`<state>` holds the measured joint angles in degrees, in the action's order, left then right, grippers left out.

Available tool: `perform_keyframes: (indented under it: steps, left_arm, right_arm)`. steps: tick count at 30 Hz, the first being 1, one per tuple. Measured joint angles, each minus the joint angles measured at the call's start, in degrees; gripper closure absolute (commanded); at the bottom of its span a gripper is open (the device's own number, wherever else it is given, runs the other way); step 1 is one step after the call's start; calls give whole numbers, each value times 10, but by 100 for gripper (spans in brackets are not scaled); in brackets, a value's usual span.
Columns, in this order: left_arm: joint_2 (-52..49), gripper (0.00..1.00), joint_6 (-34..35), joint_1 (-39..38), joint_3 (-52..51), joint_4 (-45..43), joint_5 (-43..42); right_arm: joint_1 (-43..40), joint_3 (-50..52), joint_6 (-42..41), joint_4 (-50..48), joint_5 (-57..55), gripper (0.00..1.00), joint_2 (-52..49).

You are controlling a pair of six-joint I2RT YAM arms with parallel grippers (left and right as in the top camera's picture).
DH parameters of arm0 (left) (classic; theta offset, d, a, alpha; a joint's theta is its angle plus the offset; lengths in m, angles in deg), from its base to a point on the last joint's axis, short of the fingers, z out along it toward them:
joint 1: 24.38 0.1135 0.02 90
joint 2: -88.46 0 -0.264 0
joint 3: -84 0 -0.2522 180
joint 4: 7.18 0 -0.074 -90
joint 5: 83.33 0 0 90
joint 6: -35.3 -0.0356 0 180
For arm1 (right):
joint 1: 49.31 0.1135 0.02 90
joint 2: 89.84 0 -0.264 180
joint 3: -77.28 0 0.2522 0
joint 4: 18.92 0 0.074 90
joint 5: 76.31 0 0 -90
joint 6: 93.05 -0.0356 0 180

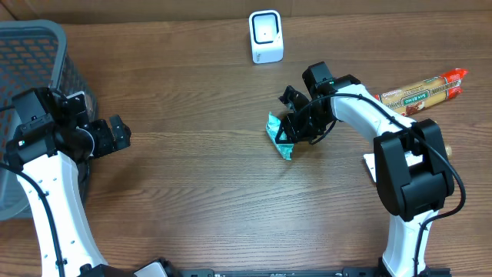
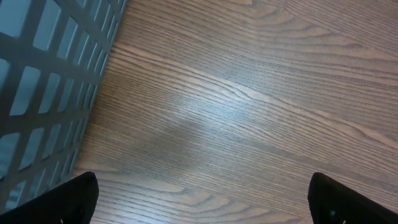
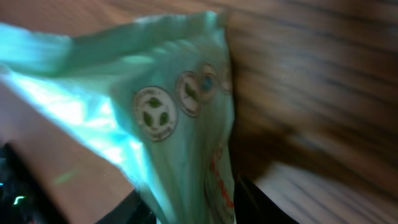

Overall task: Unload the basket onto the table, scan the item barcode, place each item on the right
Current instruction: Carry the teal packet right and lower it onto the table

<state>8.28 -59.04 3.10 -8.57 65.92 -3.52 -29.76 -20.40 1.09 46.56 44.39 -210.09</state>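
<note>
Green packet [image 3: 180, 124] looms close: thin crinkly plastic with round printed seals, likely light and slippery, best pinched at a flat edge. It sits near the middle of the table [image 1: 192, 177], between the right gripper's [image 3: 191, 208] fingers; whether they clamp it I cannot tell. Left gripper [image 2: 208, 199] gapes wide, empty.

The packet [image 3: 174, 124] is showing blurred in the right wrist view, running off its edges. Overhead, the right gripper [image 1: 292, 123] is hiding part of it, and the basket [image 1: 31, 46] is running off-frame.
</note>
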Motion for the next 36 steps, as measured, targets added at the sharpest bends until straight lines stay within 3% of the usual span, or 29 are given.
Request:
perform_keyframes:
  steps: [10,15,21,23,28,29,30,31,33,36]
  left_arm:
    - [0,0,0,0,0,0,0]
    - [0,0,0,0,0,0,0]
    - [0,0,0,0,0,0,0]
    - [0,0,0,0,0,0,0]
    - [0,0,0,0,0,0,0]
    - [0,0,0,0,0,0,0]
    - [0,1,0,0,0,0,0]
    - [0,0,0,0,0,0,0]
    - [0,0,0,0,0,0,0]
    - [0,1,0,0,0,0,0]
  right_arm:
    - [-1,-4,-52,21,-160,49,0]
    - [-1,-56,-57,84,-210,25,0]
    - [-1,-128,-56,135,-234,10,-1]
    - [-1,-136,-57,143,-243,0,-1]
    - [-1,-138,-56,144,-256,0,-1]
    - [-1,-138,-56,139,-257,5,-1]
    - [-1,-138,-56,135,-258,28,-1]
    - [-1,-138,-58,127,-258,37,-1]
    - [-1,-134,-55,110,-261,44,-1]
    - [-1,-117,-56,86,-262,44,-1]
